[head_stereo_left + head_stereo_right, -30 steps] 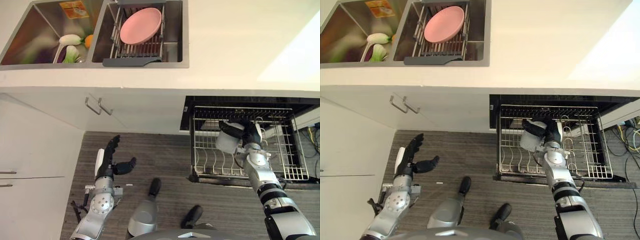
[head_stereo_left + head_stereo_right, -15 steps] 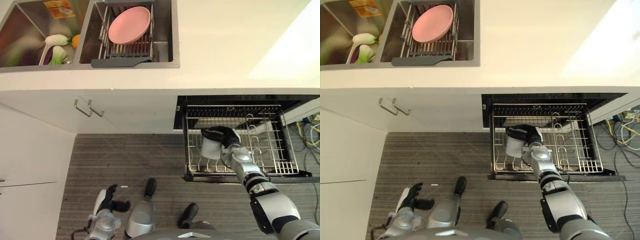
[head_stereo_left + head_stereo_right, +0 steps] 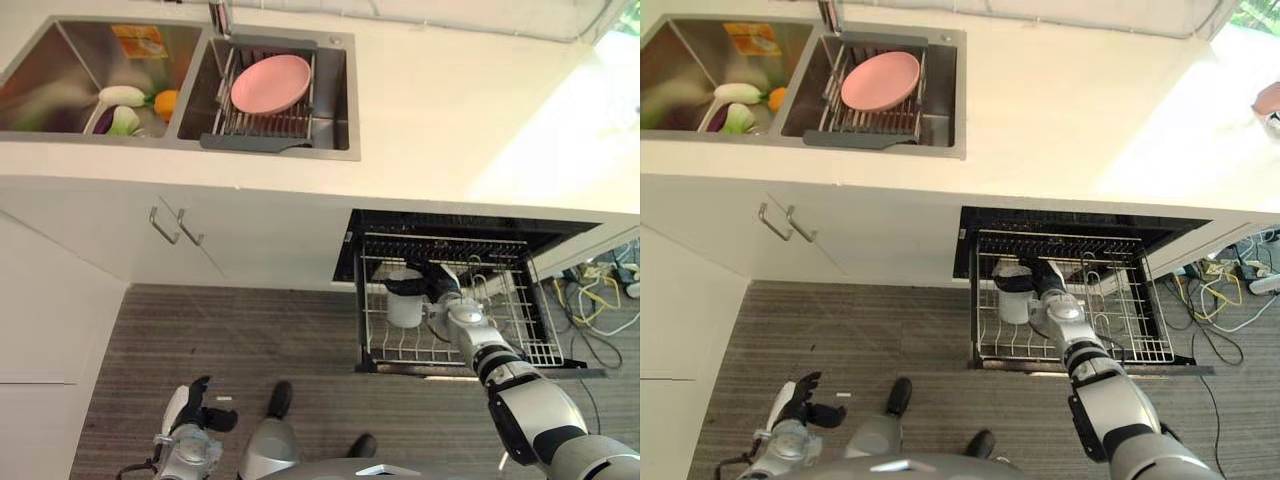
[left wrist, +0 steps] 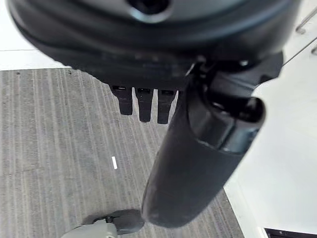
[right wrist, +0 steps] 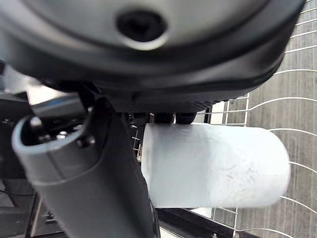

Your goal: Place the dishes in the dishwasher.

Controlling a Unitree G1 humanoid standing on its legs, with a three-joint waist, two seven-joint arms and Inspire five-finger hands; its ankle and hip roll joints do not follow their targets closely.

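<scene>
The long white countertop (image 3: 450,110) holds the steel double sink (image 3: 190,120), and below it the pulled-out wire dishwasher rack (image 3: 520,345) stands open. In the sink, the round pink plate (image 3: 270,83) lies on a small drying rack (image 3: 262,125), so I judge it is not yet loaded. My right hand (image 3: 437,288) is opening its fingers round the white cylindrical cup (image 3: 405,305), which is low over the left part of the dishwasher rack; whether it already rests there, I cannot tell. My left hand (image 3: 190,415) hangs near the floor, relaxed and empty.
</scene>
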